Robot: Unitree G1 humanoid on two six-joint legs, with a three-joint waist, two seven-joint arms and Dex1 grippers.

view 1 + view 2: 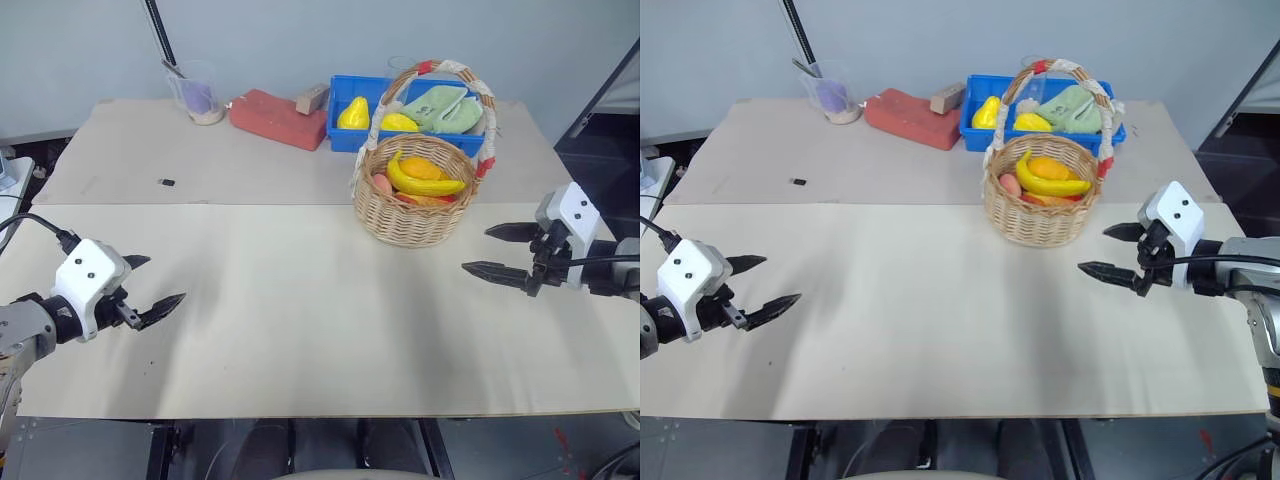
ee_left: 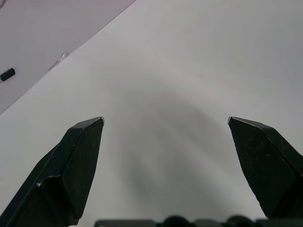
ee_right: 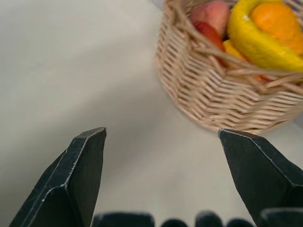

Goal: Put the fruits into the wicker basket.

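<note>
While both grippers hang wide open and empty over the table (image 1: 300,330), the banana (image 1: 425,184) lies in the basket (image 1: 412,215), its long axis running crosswise, ends curving up. With 1 orange fruit (image 1: 424,167) resting in its curve, it sits ahead and left of the right gripper (image 1: 505,250), well apart from the left gripper (image 1: 150,286).

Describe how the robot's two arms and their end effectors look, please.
Each arm ends in a white, boxy housing with two small dark dots on top, carrying two black, pointed, wedge-shaped fingers. The left end effector sits on a grey forearm with a black cable looping behind it. The right end effector has the same white block, and a thin black cable runs along its grey forearm.
</note>
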